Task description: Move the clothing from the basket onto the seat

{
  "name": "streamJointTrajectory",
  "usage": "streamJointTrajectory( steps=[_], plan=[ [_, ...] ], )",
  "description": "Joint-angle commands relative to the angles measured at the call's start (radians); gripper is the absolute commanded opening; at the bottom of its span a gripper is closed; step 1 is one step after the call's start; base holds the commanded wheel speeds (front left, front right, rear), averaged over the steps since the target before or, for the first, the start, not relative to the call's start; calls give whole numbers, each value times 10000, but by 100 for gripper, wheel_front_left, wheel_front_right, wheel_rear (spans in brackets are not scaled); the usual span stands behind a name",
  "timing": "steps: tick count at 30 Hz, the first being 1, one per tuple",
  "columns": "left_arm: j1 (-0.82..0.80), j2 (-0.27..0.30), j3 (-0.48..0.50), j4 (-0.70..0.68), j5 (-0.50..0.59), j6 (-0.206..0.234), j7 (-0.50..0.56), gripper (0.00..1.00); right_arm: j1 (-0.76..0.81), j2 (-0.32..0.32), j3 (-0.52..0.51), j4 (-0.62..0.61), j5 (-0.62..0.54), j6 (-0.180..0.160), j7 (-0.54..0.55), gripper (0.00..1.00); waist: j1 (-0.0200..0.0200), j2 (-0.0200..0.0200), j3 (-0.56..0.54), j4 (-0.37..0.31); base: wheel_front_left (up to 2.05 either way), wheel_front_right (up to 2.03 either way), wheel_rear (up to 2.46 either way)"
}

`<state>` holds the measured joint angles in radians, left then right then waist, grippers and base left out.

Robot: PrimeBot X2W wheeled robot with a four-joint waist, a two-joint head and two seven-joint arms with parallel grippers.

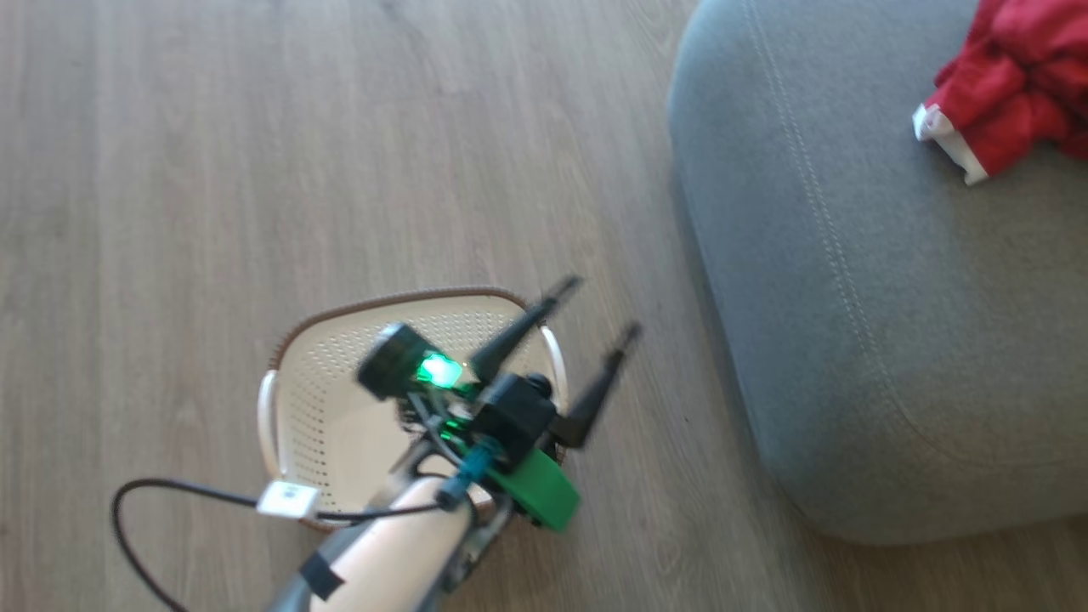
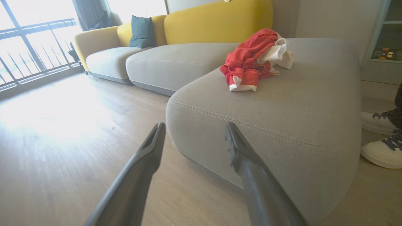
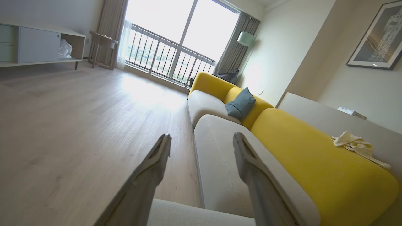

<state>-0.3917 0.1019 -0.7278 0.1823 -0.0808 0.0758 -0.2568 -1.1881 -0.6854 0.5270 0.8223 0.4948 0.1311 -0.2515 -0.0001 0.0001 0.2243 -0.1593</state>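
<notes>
Red clothing [image 2: 248,59] with white cuffs is found crumpled on the seat [image 2: 282,113], well apart from the left gripper [image 1: 603,304], which is spread wide and empty over the basket [image 1: 340,399].

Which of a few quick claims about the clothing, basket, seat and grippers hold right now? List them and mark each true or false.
1. The clothing lies on the seat. True.
2. The left gripper holds a garment. False: it is open and empty, near the basket.
3. The basket stands on the seat. False: it stands on the floor beside the seat.
4. The right gripper is open and empty. True.
5. Red clothing fills the basket. False: no red shows in the part of its inside that the arm leaves visible.
</notes>
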Motion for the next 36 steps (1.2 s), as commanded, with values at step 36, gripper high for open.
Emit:
streamJointTrajectory(
  steps=[36],
  plan=[
    [2867, -509, 4848, -837, 82, 1361, -49, 100, 11116, 5377, -5161, -8113, -3523, -4, -102, 100, 1, -1, -1861, 2198, 0, 0, 0]
  ],
)
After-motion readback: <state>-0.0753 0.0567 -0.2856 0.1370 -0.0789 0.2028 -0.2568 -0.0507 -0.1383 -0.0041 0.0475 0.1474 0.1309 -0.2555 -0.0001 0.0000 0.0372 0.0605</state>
